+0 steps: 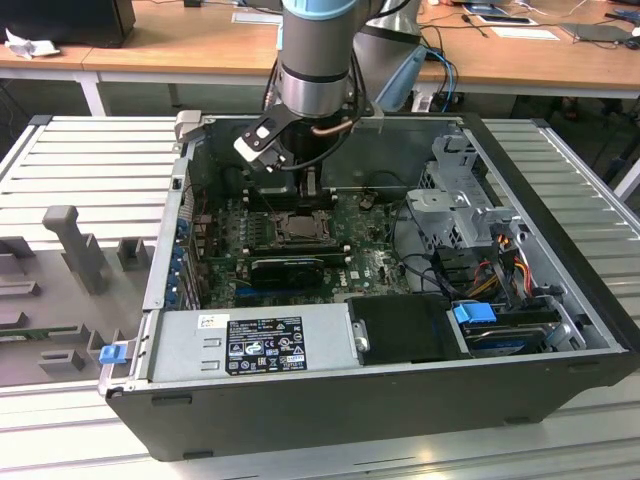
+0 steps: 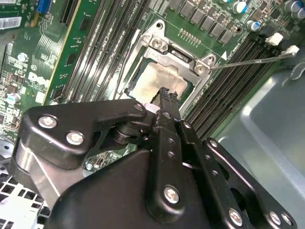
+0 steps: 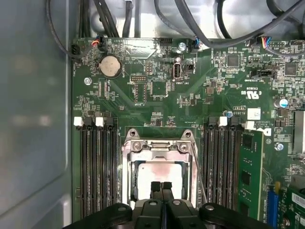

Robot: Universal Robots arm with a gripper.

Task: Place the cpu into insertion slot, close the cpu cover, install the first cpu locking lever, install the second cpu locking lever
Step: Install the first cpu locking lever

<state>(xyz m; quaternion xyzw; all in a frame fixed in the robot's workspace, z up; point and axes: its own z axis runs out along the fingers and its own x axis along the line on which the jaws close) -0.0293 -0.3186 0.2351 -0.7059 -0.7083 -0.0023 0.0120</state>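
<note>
Jaws (pressed together) hang over the cpu (image 2: 145, 81).

Power supply, exterior view: a black label (image 1: 265, 343) crowded with white print and approval marks lay on the power supply (image 1: 325, 340), with a small white sticker (image 1: 213, 322) just beside it. I could read none of it. In my first wrist view, fine white lettering (image 3: 251, 88) ran across the green motherboard (image 3: 157, 107), and a square white sticker (image 3: 254, 113) sat near the memory slots (image 3: 221, 162). In my second wrist view, a white triangle (image 2: 224, 55) marked one corner of the insertion slot (image 2: 181, 55).
</note>
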